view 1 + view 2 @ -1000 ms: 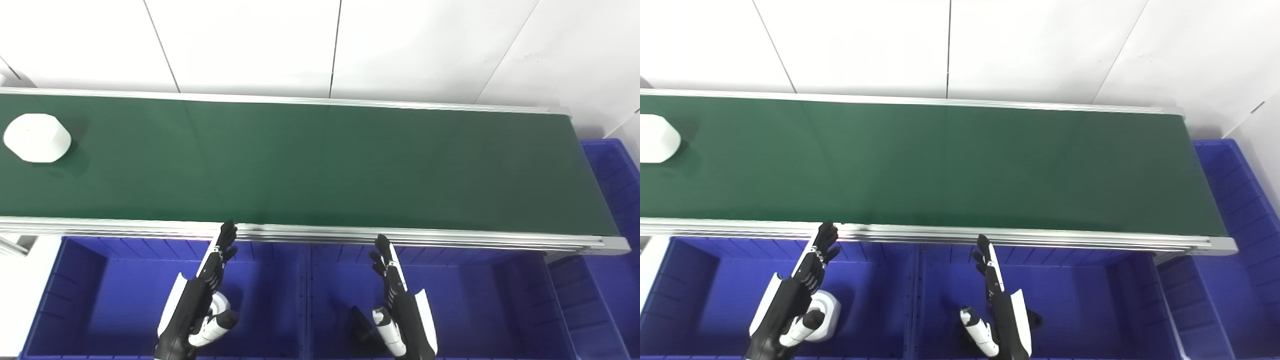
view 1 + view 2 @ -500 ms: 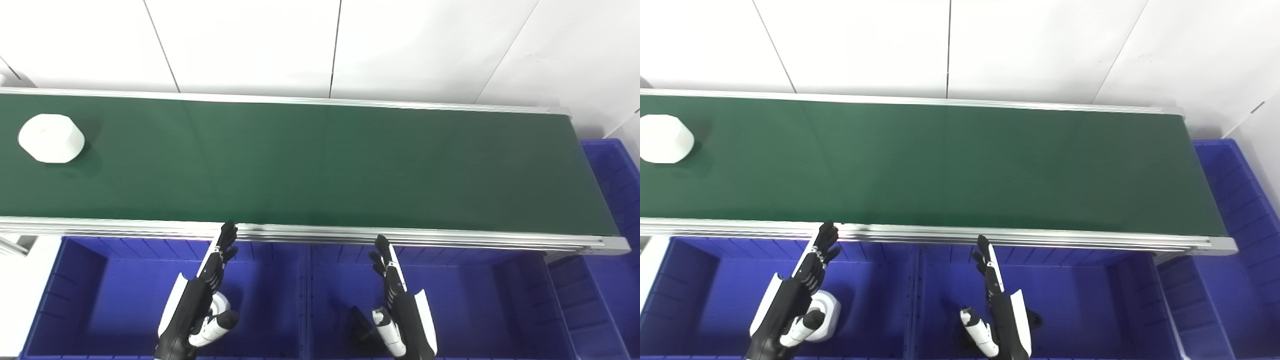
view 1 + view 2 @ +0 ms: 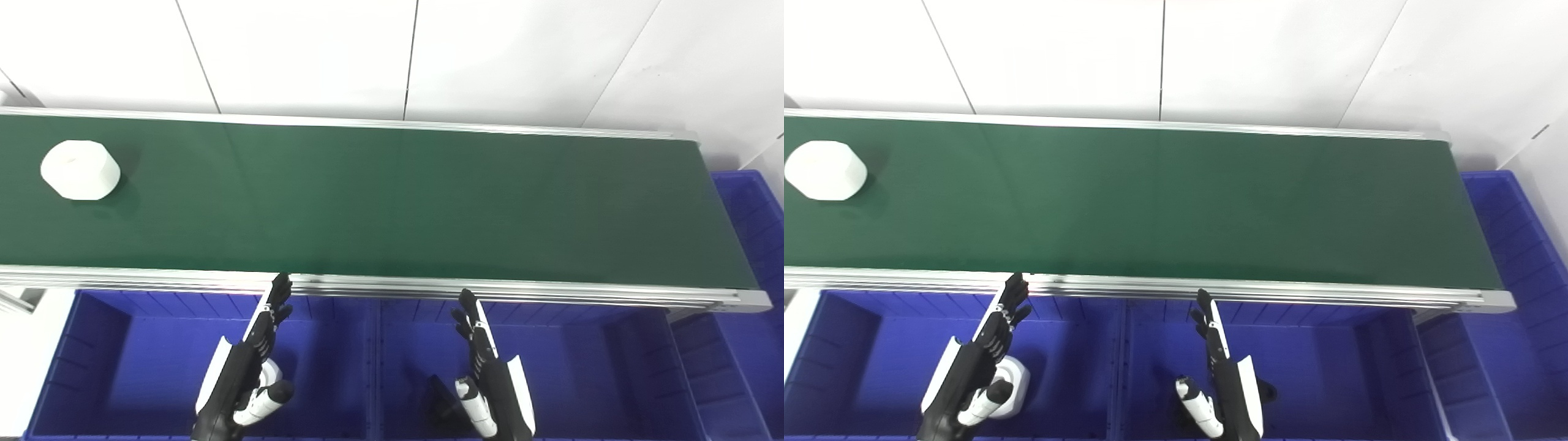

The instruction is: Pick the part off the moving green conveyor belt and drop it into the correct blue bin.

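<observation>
Fingers of both hands are held straight and spread apart, holding nothing, at the bottom of the view. The left hand (image 3: 248, 361) and the right hand (image 3: 487, 367) are black with white shells, and each is raised over a blue bin, fingertips pointing toward the conveyor's near rail.

Two blue bins are set side by side below that rail: the left bin (image 3: 92, 343) and the middle bin (image 3: 582, 355), both of ribbed, glossy plastic. A small white object (image 3: 1013, 376) is seen in the left bin and a dark object (image 3: 438, 395) in the middle one; their shapes cannot be made out. A third blue bin (image 3: 750, 202) is placed past the belt's right end.

Beyond the rail, the green conveyor belt (image 3: 398, 202) is seen as a flat, matte band edged in aluminium.

The part (image 3: 80, 169) is found far left on the belt, well apart from both hands. It is a squat white block with faceted sides, probably rigid, light plastic, smooth and somewhat slippery. It is best taken across two opposite flat sides.

White wall panels are seen behind.
</observation>
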`<state>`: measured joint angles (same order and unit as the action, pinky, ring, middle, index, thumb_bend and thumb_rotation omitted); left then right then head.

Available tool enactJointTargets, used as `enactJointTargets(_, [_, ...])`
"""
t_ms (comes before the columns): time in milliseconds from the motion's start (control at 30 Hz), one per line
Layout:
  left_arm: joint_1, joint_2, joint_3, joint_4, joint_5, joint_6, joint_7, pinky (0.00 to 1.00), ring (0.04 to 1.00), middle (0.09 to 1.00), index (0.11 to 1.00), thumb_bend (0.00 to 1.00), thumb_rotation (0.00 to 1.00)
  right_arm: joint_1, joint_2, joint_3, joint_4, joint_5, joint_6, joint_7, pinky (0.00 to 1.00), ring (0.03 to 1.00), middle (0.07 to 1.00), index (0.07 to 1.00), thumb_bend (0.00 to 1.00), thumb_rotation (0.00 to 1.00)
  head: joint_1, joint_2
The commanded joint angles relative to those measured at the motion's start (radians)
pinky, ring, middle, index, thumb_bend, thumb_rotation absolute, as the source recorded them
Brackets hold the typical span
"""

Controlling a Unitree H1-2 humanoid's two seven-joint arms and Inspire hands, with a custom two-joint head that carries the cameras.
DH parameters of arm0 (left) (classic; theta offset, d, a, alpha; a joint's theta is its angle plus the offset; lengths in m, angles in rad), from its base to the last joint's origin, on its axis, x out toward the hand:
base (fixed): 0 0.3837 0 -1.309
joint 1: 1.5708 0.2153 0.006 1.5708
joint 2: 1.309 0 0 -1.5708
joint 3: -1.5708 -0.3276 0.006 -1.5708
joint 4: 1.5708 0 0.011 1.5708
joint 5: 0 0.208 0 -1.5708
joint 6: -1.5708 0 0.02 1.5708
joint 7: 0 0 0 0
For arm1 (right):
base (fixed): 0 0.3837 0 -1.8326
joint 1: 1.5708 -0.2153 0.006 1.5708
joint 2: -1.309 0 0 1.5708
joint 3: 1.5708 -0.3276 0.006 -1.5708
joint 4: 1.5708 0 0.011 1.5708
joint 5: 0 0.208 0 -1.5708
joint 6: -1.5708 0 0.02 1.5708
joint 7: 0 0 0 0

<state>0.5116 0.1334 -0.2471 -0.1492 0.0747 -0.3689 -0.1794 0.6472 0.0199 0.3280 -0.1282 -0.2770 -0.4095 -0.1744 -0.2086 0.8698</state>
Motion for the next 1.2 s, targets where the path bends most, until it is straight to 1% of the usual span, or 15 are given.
enactJointTargets(0, [0.003,0.003,-0.001,-0.018,0.002,-0.030,0.002,0.96,1.000,1.000,1.000,0.88,0.84,0.007,0.006,0.001,-0.011,0.003,-0.040,0.009,0.94,0.943,0.982,1.000,0.89,0.98,0.003,-0.001])
enactJointTargets(233, [0.005,0.000,-0.001,-0.013,0.004,-0.035,0.005,0.95,0.999,1.000,1.000,0.87,0.84,0.007,0.003,0.002,-0.005,0.007,-0.047,0.013,0.95,0.939,0.982,1.000,0.88,0.96,0.008,-0.007])
enactJointTargets(367, [0.008,0.000,-0.004,-0.010,0.004,-0.033,0.004,0.96,1.000,1.000,1.000,0.89,0.84,0.008,0.002,0.000,0.001,0.013,-0.054,0.012,0.95,0.941,0.981,1.000,0.89,0.96,0.017,-0.022])
enactJointTargets(400, [0.009,0.000,-0.004,-0.004,0.007,-0.039,0.005,0.96,1.000,1.000,1.000,0.89,0.84,0.008,0.000,0.001,0.007,0.017,-0.056,0.011,0.95,0.940,0.980,1.000,0.89,0.96,0.029,-0.044])
enactJointTargets(433, [0.009,-0.001,-0.005,0.002,0.009,-0.044,0.006,0.96,1.000,1.000,1.000,0.90,0.84,0.007,-0.001,0.002,0.012,0.020,-0.057,0.010,0.95,0.939,0.979,1.000,0.89,0.96,0.033,-0.047])
enactJointTargets(467, [0.010,-0.002,-0.006,0.010,0.007,-0.048,0.007,0.95,1.000,1.000,1.000,0.90,0.84,0.005,-0.007,0.006,0.017,0.029,-0.059,0.008,0.95,0.939,0.979,1.000,0.90,0.95,0.053,-0.070])
enactJointTargets(500, [0.011,-0.003,-0.007,0.016,0.005,-0.051,0.007,0.97,1.000,1.000,1.000,0.90,0.83,0.003,-0.011,0.010,0.021,0.036,-0.059,0.006,0.97,0.939,0.984,1.000,0.89,0.95,0.053,-0.070])
enactJointTargets(533, [0.010,-0.005,-0.009,0.029,0.006,-0.062,0.008,0.97,1.000,1.000,1.000,0.90,0.83,-0.001,-0.020,0.014,0.030,0.041,-0.060,0.000,0.97,0.939,0.985,1.000,0.89,0.95,0.083,-0.099])
enactJointTargets(567, [0.008,-0.007,-0.010,0.041,0.009,-0.072,0.009,0.96,0.997,1.000,1.000,0.89,0.82,-0.004,-0.027,0.018,0.038,0.046,-0.060,-0.007,0.97,0.945,0.989,1.000,0.89,0.95,0.093,-0.108])
enactJointTargets(633, [0.001,-0.014,-0.017,0.072,0.017,-0.093,0.015,0.95,0.993,1.000,1.000,0.88,0.80,-0.011,-0.038,0.017,0.062,0.053,-0.060,-0.024,0.96,0.945,0.985,1.000,0.90,0.95,0.143,-0.152])
enactJointTargets(833, [-0.021,-0.021,-0.042,0.126,0.020,-0.100,0.022,0.91,0.988,1.000,1.000,0.89,0.76,-0.036,-0.084,0.036,0.102,0.068,-0.060,-0.071,0.96,0.943,0.990,1.000,0.92,0.97,0.240,-0.235])
enactJointTargets(933, [-0.027,-0.027,-0.048,0.142,0.002,-0.100,0.020,0.89,0.975,1.000,1.000,0.90,0.72,-0.048,-0.111,0.054,0.111,0.082,-0.060,-0.093,0.97,0.951,0.999,1.000,0.91,0.98,0.261,-0.244])
enactJointTargets(1000, [-0.029,-0.034,-0.050,0.154,-0.023,-0.100,0.014,0.90,0.976,1.000,1.000,0.91,0.68,-0.050,-0.122,0.062,0.112,0.085,-0.060,-0.106,0.98,0.952,1.000,1.000,0.89,0.98,0.274,-0.252])
enactJointTargets(1100, [-0.034,-0.035,-0.056,0.163,-0.003,-0.101,0.025,0.91,0.976,1.000,1.000,0.90,0.69,-0.053,-0.132,0.069,0.115,0.103,-0.060,-0.112,1.00,0.949,1.000,1.000,0.88,0.99,0.311,-0.272])
enactJointTargets(1167, [-0.039,-0.033,-0.063,0.167,0.020,-0.101,0.040,0.88,0.955,0.996,1.000,0.89,0.71,-0.056,-0.137,0.071,0.118,0.122,-0.060,-0.105,1.00,0.969,1.000,1.000,0.89,0.99,0.325,-0.279])
